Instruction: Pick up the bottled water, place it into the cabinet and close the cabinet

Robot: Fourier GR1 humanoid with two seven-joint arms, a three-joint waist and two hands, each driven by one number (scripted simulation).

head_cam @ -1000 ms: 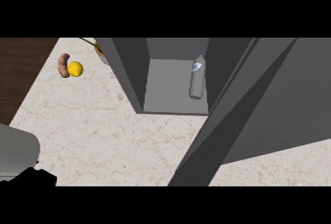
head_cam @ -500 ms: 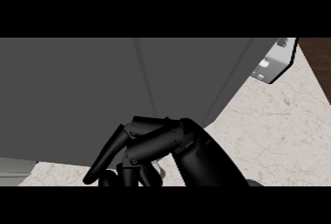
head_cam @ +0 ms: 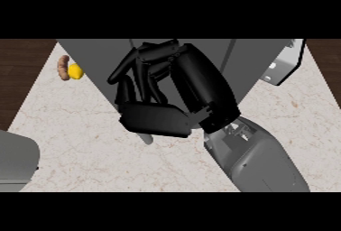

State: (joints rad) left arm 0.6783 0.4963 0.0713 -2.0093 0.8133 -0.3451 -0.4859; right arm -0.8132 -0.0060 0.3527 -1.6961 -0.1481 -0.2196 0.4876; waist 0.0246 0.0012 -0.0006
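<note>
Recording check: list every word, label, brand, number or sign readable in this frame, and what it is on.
No readable text in the head view.
Cabinet: plain grey, no lettering.
Right hand: plain black, no marking.
Lemon and counter: no label or sign.
Pale panel at upper right: a few dark marks, too small to tell if they are characters.

Pale marbled desk (head_cam: 86, 135): yellow lemon (head_cam: 76, 72) right beside a brown sausage-looking thing (head_cam: 63, 67), and the grey cabinet (head_cam: 93, 54) stands on it too.
</note>
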